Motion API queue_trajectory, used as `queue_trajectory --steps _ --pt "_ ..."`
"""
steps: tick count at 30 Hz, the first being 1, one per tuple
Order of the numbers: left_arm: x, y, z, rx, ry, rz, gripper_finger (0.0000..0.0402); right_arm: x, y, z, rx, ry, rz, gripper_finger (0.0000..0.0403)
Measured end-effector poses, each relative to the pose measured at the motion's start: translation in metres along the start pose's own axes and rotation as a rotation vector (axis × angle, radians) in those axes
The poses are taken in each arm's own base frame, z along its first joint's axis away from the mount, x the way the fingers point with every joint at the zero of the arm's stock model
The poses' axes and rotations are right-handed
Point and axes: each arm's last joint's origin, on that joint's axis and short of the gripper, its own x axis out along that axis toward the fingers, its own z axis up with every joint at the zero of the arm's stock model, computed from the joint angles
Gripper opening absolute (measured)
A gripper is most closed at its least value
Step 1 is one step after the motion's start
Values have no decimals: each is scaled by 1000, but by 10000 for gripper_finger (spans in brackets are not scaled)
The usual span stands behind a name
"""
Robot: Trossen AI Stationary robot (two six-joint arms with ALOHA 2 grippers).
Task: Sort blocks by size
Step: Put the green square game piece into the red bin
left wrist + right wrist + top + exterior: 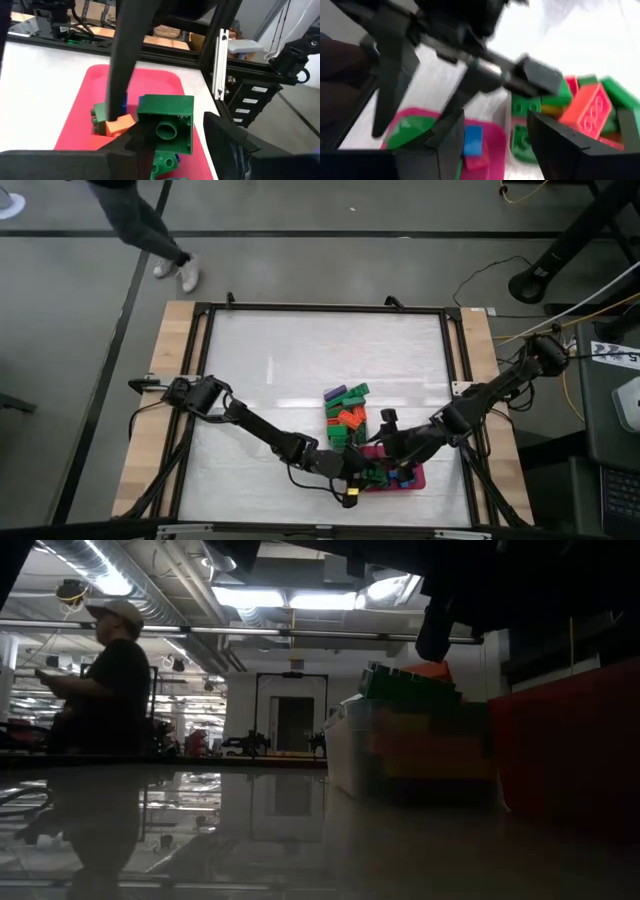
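A clear tub (328, 420) holds a heap of blocks (347, 416), green, orange, red and purple. Beside it, toward the near edge, a red tray (80, 110) holds a few blocks, among them an orange one (119, 124) and a blue one (472, 140). My left gripper (172, 126) reaches over the tray from the left, shut on a green square block (166, 125). My right gripper (495, 117) hangs open above the place where tub and tray meet (388, 430). It holds nothing; one of its fingers (122, 65) points down beside the orange block. My left gripper pinches the green square block by two opposite sides (142, 131) between its two fingers. The fingers come almost level from the table's left, slanting a little down. The block's hollow underside faces the wrist camera. It hangs over the tray, above the blocks lying there.
The tub and tray stand close together near the table's near right. The left and far parts of the white table top (280, 360) are bare. A black frame (200, 350) runs round the table. A person (110, 680) stands beyond the far edge.
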Motion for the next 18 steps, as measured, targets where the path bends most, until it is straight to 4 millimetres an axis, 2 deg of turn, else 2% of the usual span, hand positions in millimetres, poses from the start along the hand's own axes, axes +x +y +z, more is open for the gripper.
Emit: queue_trajectory --steps 12,18 --pt "0 2 0 -7 -11 40 148 -6 16 -9 51 48 20 214" --pt "0 2 1 -8 -14 43 148 -7 15 -15 86 110 5 214"
